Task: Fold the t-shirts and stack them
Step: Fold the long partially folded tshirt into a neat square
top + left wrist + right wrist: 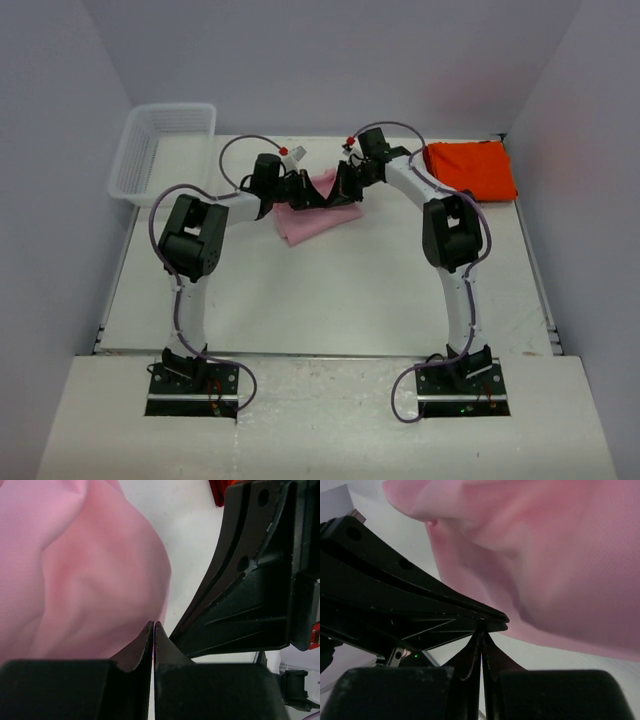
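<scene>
The light pink t-shirt (305, 222) lies crumpled at the far middle of the table and fills much of the left wrist view (90, 580) and the right wrist view (560, 555). The orange-red t-shirt (470, 170) lies folded flat at the far right; a red corner (217, 492) shows in the left wrist view. My left gripper (312, 193) (153, 624) is shut, its tips over the pink shirt's middle, with no cloth showing between them. My right gripper (345, 185) (482, 630) is shut and empty, and its tips almost touch the left gripper's black body (395, 605).
A white mesh basket (160, 150) stands at the far left corner. The two grippers face each other closely over the pink shirt's middle; the right gripper's black housing (260, 580) looms just right of the left fingers. White walls enclose the table.
</scene>
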Controlling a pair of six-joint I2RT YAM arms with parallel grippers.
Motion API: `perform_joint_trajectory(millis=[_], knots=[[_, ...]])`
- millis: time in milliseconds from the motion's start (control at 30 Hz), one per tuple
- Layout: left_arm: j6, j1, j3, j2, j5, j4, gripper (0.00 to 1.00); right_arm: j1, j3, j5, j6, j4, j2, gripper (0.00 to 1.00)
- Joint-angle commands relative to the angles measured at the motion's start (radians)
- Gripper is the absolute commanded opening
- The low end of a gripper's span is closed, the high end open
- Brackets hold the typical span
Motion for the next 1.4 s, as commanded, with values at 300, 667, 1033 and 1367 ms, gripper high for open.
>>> perform_joint_trajectory(millis=[300,667,1033,1367], knots=[[-0.076,0.008,0.021,0.107,0.121,0.208,0.00,-0.039,-0.032,-0.085,0.209,0.002,0.118,0.00],[-0.068,-0.034,-0.313,0.001,0.002,0.184,0.00,-0.023,-0.361,0.041,0.232,0.088,-0.067,0.00],[-0.033,-0.184,-0.631,-0.214,-0.072,0.205,0.00,0.136,-0.930,0.158,0.348,0.381,-0.414,0.00],[0.065,-0.247,-0.814,-0.589,-0.173,0.038,0.00,0.562,-1.114,0.585,0.318,0.333,-0.768,0.00]])
